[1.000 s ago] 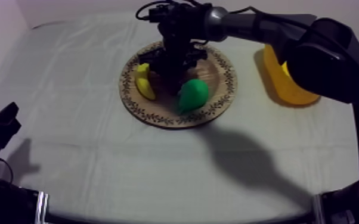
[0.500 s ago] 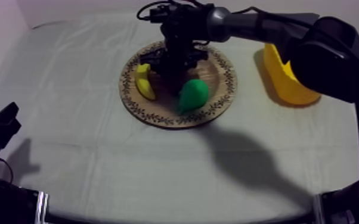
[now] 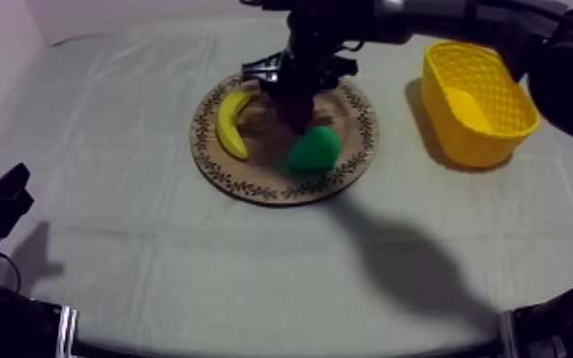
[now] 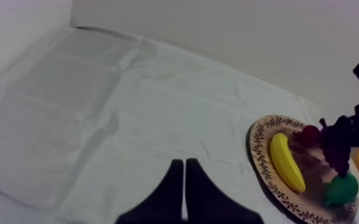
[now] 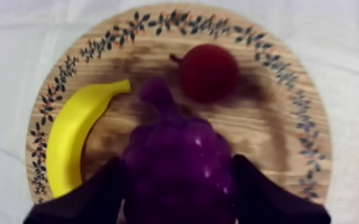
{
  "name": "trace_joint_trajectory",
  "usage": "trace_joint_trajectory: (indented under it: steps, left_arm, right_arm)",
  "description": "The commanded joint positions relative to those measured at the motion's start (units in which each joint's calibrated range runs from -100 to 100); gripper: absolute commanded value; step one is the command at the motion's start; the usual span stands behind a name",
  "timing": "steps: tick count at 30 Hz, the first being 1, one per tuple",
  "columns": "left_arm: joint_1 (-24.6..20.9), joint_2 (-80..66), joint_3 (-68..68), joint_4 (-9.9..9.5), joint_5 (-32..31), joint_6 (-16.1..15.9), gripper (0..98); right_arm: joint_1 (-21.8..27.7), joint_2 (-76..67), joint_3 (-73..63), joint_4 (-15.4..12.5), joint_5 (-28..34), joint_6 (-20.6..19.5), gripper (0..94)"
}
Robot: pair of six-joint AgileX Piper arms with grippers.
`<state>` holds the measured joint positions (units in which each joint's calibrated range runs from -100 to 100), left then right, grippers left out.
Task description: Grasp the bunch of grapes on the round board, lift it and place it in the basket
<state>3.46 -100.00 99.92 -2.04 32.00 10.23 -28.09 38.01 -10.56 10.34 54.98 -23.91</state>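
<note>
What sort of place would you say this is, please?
Probably a robot test bench, not a kitchen: a table under a plain cloth, toy fruit such as a banana on a wooden board, a yellow basket beside it, and the right arm over the board.

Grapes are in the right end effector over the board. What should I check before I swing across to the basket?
1. Grip: right end effector closed round the bunch of grapes from both sides: ok.
2. Lift: the grapes hang above the wooden board, judging by the left wrist view: ok.
3. Clearance: pear sits close beside the grapes, gap unclear: cannot tell.
4. Target: yellow basket upright, mouth open, at the table's right: ok.
5. Other arm: left end effector shut on nothing, well away from the path to the basket: ok.
</note>
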Motion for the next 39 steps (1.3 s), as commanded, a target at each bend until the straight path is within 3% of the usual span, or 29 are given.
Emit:
trace_joint_trajectory:
  steps: [1, 7, 20, 26, 39]
  left_arm:
    - [-0.02, 0.0, -0.03, 0.01, 0.01, 0.01, 0.1]
    - [-0.02, 0.0, -0.03, 0.01, 0.01, 0.01, 0.1]
    - [-0.02, 0.0, -0.03, 0.01, 0.01, 0.01, 0.1]
    - [-0.02, 0.0, -0.03, 0.01, 0.01, 0.01, 0.1]
    - [-0.02, 0.0, -0.03, 0.01, 0.01, 0.01, 0.1]
  right_arm:
    - [0.38, -3.27, 1.73, 0.09, -0.13, 0.16, 32.4]
    - [1.57, -11.56, 8.92, 0.95, -1.84, 0.23, 32.2]
    - [5.11, -29.65, 21.45, -0.24, -0.71, 2.98, 31.2]
    - [8.55, -37.13, 22.82, -2.02, 3.42, 5.52, 30.1]
    - [19.8, -52.53, 28.35, -7.33, 5.8, 14.28, 30.1]
